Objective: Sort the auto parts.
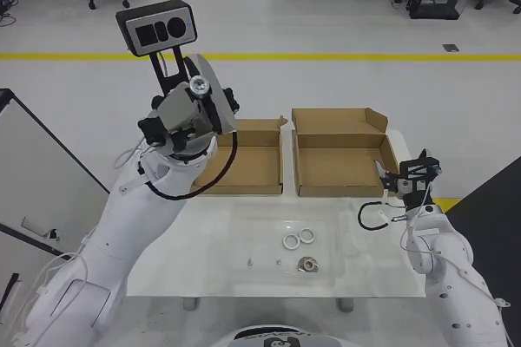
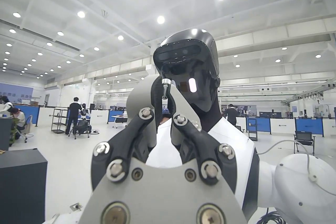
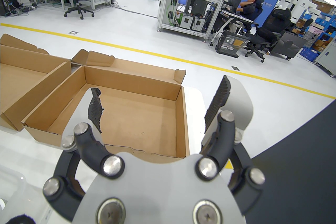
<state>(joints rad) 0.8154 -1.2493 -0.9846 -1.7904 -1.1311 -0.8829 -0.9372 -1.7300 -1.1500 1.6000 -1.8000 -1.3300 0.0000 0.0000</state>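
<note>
My left gripper (image 2: 164, 97) is raised high above the table's far left, turned up toward the robot's head, and shut on a small threaded metal bolt (image 2: 165, 87). In the top view that gripper (image 1: 201, 87) hangs over the left cardboard box (image 1: 259, 186). My right gripper (image 3: 160, 93) stands open and holds nothing at the right edge of the right cardboard box (image 3: 131, 83), also seen from above (image 1: 408, 182). On the table lie two white rings (image 1: 291, 241) (image 1: 307, 234), a round metal part (image 1: 308, 265) and two tiny screws (image 1: 251, 259).
Both shallow open boxes, left (image 1: 259, 186) and right (image 1: 339, 186), stand side by side at the table's far edge. A dark panel (image 1: 504, 208) rises right of the table and a grey cabinet (image 1: 17, 165) stands left of it.
</note>
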